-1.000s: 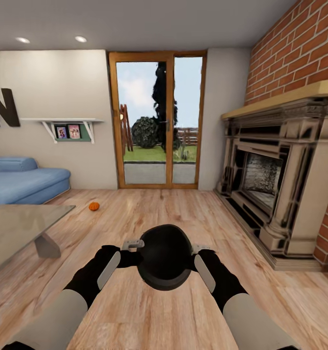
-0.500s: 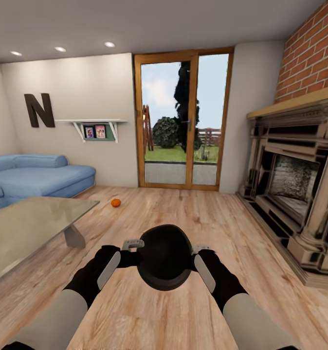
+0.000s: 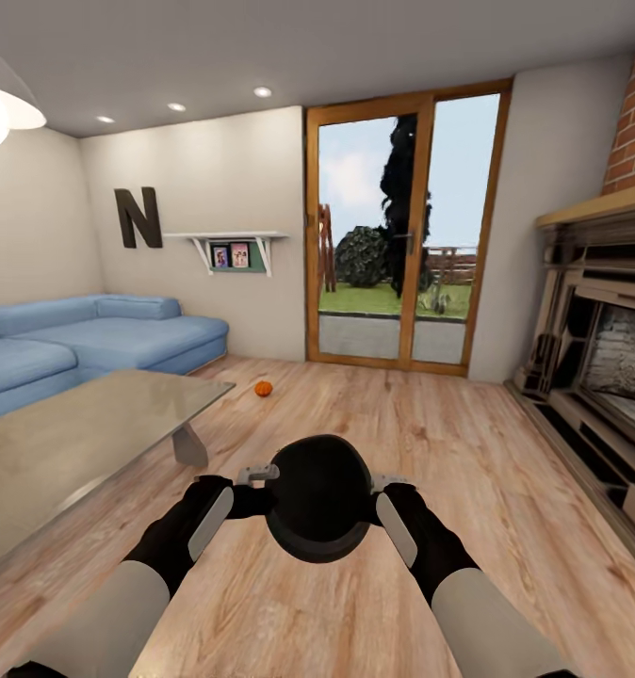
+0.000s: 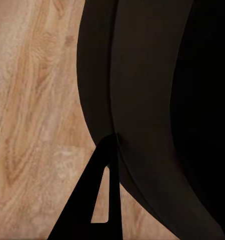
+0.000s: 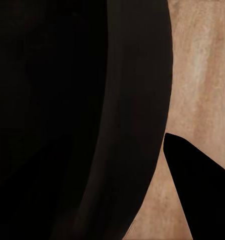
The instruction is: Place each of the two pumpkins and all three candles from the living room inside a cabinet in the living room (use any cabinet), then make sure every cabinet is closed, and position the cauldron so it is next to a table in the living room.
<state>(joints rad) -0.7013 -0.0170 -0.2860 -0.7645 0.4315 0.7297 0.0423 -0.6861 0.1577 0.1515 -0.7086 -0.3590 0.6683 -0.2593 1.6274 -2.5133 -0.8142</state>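
Wooden floorboards (image 3: 421, 452) run across a simulated living room toward a glass door (image 3: 402, 226) in the far wall. Going left to right: a blue sofa (image 3: 91, 339) stands against the left wall, and in front of it is the table (image 3: 63, 443), low, with a glossy grey-olive top whose near corner reaches toward the robot. Past the table's far corner, one small orange pumpkin (image 3: 263, 388) sits alone on the floor. On the right is a stone fireplace (image 3: 600, 367) below a brick wall.

At the centre foreground the robot carries the cauldron (image 3: 318, 496), a round black pot, off the floor between its two arms. The left gripper (image 3: 258, 474) grips the rim on one side and the right gripper (image 3: 385, 483) grips the opposite side. In the left wrist view a dark finger (image 4: 100, 200) lies pressed against the pot's wall; in the right wrist view a finger (image 5: 202, 195) sits just beside the wall. The left fingers appear closed narrowly on the rim; the right fingers stand wide apart, with the pot's wall between them.

Risks, as a judgement: the pot hangs from two thin rim holds, so any uneven arm motion or a jolt from the base could tilt it or let one side slip. The table's corner is near on the left, and turning toward it could knock the left arm (image 3: 129, 584) or the pot against the edge. Setting the pot down well apart from the table would leave that step unmet.
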